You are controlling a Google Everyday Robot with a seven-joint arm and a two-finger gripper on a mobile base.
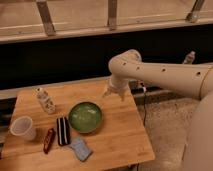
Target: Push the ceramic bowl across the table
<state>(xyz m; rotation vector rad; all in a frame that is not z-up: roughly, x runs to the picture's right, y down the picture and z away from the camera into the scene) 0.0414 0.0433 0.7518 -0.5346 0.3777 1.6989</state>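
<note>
The green ceramic bowl [85, 117] sits upright near the middle of the light-brown wooden table [120, 135]. My gripper [113, 92] hangs at the end of the white arm above the table's far right part, up and to the right of the bowl and apart from it. Nothing is seen in the gripper.
A small bottle [45, 100] stands at the back left. A translucent plastic cup [23, 128] is at the left edge. A black item [63, 131], a red-brown packet [48, 140] and a blue cloth-like item [80, 149] lie left of and in front of the bowl. A dark wall and railing are behind.
</note>
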